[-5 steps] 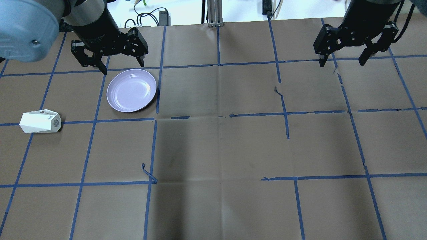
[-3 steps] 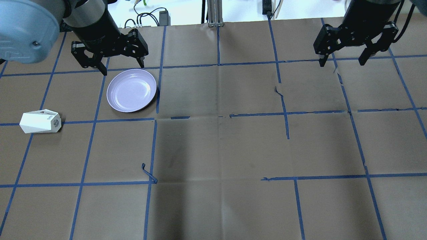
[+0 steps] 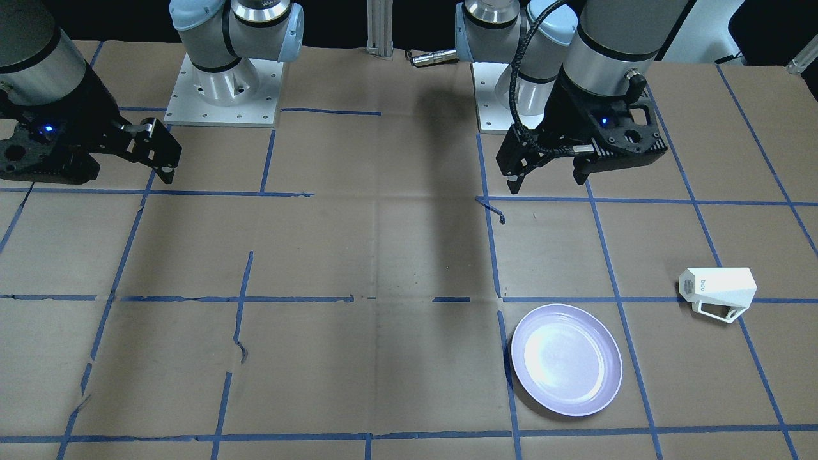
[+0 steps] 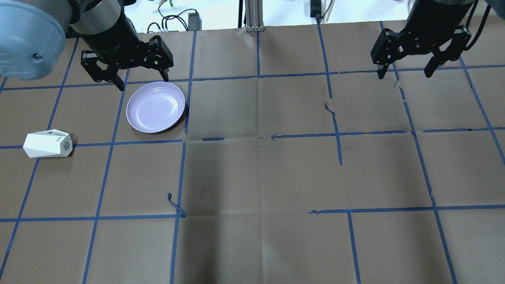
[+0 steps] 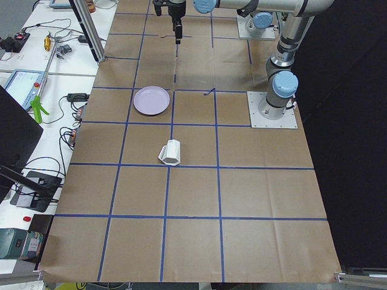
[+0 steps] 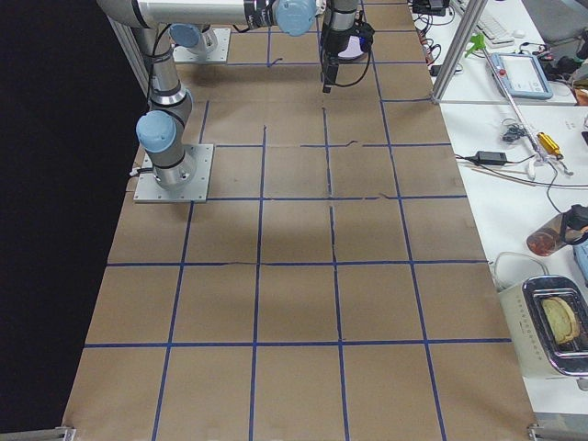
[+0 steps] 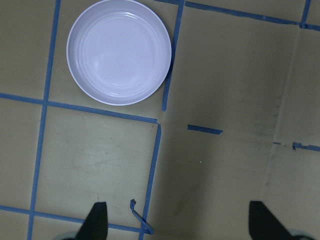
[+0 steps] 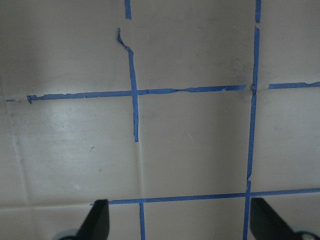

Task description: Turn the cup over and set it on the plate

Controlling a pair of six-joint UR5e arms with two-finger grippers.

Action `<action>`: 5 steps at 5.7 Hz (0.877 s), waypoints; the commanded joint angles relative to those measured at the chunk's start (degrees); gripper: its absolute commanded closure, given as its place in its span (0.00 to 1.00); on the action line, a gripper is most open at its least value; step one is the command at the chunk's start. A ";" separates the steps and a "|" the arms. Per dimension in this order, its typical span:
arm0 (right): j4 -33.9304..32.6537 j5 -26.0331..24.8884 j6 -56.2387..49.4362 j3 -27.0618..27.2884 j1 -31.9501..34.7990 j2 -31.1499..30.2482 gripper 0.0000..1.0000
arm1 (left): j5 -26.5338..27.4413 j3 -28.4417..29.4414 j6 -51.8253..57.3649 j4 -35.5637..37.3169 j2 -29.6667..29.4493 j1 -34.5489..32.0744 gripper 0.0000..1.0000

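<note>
Overhead exterior first: the cup (image 4: 47, 144) is lying on its side at the far left of the frame, on the brown papered surface (image 4: 256, 169). It's well apart from the plate (image 4: 156, 107), which sits empty in the upper left. The left hand (image 4: 143, 83) hangs just past the plate's upper edge with its fingers spread wide and nothing in them. The right hand (image 4: 403, 75) is off in the upper right, fingers also apart and also empty.

Exterior front-facing flips it. The cup is at the right edge with its thin handle pointing toward the bottom of the frame, and the plate is at lower right.

Exterior left has the cup mid-frame on a tape line, with the plate above it and a bit left.

Exterior right shows only part of the plate, at the top behind the gripper.

Left wrist-mounted sees the plate in its upper left corner and no cup at all. Both fingertips sit at the bottom corners.

Right wrist-mounted is just paper and blue tape.

So as I read it we're at the very start: nothing grabbed, cup not flipped. The left hand looks like the obvious one for the job. It'd need to swing over to the cup, drop down, close across the faceted body clear of the handle, tip it upright, then carry it to the plate. Those angled faces might let it slip.
</note>
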 commanded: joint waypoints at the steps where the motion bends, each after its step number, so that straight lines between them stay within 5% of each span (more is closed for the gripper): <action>1: 0.00 0.00 0.00 0.00 0.00 0.00 0.00 | -0.90 1.31 11.39 0.08 -0.85 8.79 0.01; 3: 0.00 0.00 0.00 0.00 0.00 0.00 0.00 | -1.08 1.66 34.44 0.34 -3.47 26.53 0.01; 5: 0.00 0.00 0.00 0.00 0.00 0.00 0.00 | -3.18 9.09 57.29 0.25 -11.87 44.37 0.01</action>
